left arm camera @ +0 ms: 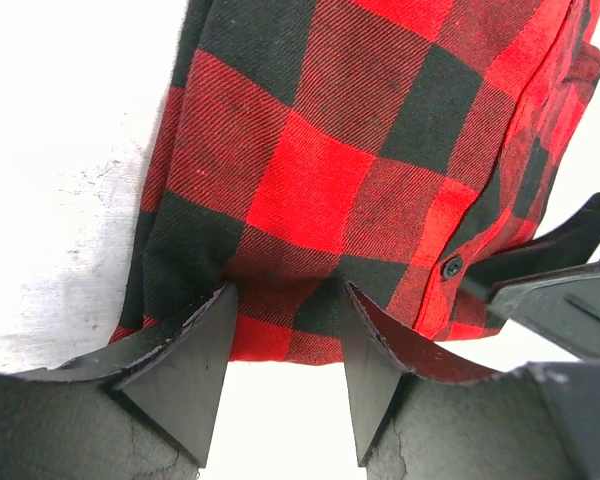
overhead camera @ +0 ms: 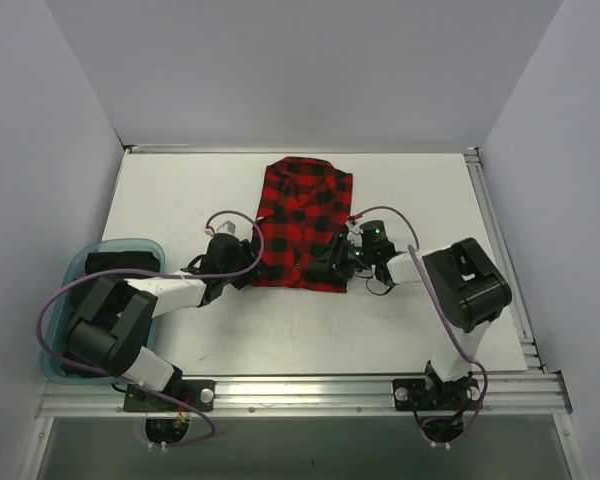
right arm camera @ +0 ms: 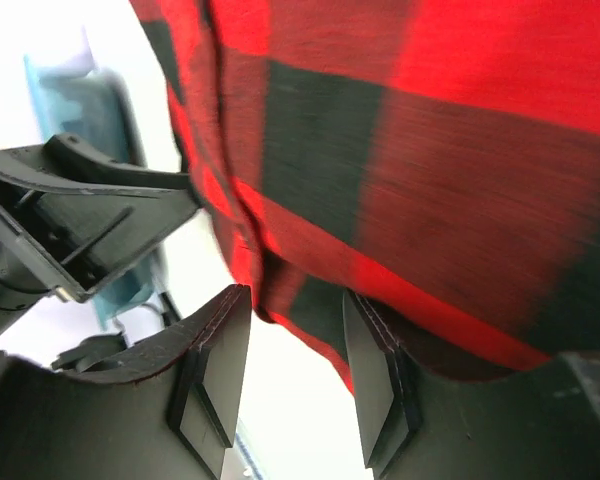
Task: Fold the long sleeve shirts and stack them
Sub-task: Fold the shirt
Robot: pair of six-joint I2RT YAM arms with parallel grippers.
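Observation:
The red-and-black check shirt (overhead camera: 303, 222) lies folded into a narrow rectangle on the white table, collar at the far end. My left gripper (overhead camera: 248, 262) is at its near left corner and my right gripper (overhead camera: 332, 265) at its near right corner. In the left wrist view the shirt (left arm camera: 350, 170) has its near hem lying between the tips of the open left gripper (left arm camera: 290, 295). In the right wrist view the shirt (right arm camera: 460, 150) has its edge hanging between the tips of the open right gripper (right arm camera: 297, 295). Neither pair of jaws is closed on the cloth.
A teal bin (overhead camera: 80, 262) with something dark in it sits at the table's left edge beside the left arm. The table (overhead camera: 180, 200) is white, with grey walls on three sides and a metal rail along its right and near edges.

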